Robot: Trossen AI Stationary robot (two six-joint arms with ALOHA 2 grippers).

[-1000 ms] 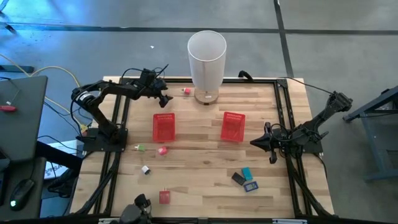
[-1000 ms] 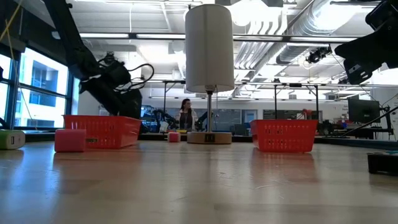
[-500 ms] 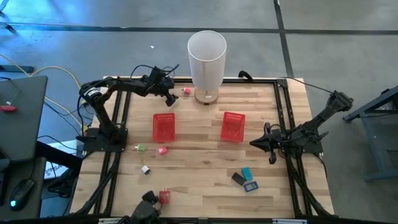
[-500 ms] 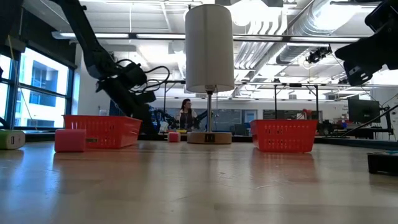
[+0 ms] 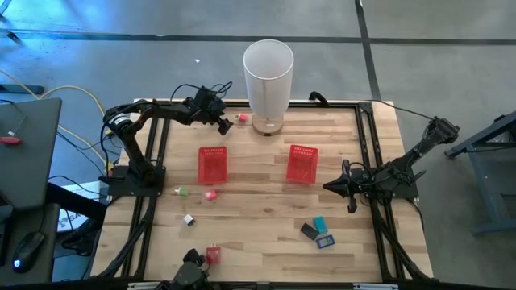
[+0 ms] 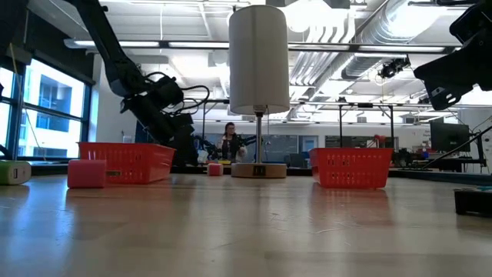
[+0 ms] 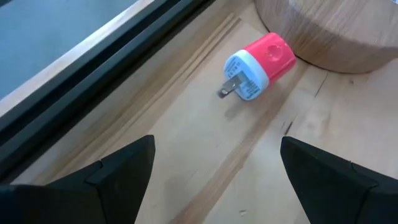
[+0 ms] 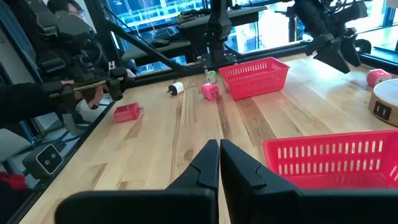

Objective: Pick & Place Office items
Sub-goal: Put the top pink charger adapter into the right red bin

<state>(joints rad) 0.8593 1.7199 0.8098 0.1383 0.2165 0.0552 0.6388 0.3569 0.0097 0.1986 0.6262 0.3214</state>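
Item: red plug adapter (image 7: 260,65), a small cylindrical charger with a white-and-blue end cap and two metal prongs, lying on its side on the table (image 5: 266,217) just beside the wooden base (image 7: 329,31) of the white cylinder (image 5: 268,76), prongs pointing away from that base; likely light, rigid hard plastic, smooth and prone to roll, so best taken across the round red body with the fingers square to its long axis, clear of the prongs and with little room on the side nearest the base; end cap carries fine print, too small to read, no brand legible; left gripper (image 7: 214,165) hangs above the table just short of the adapter, fingers spread wide with nothing between them, the adapter lying ahead of the gap; right gripper (image 8: 219,163) waits well away from the cylinder, near the right-hand red basket (image 5: 302,164), fingers pressed together on nothing
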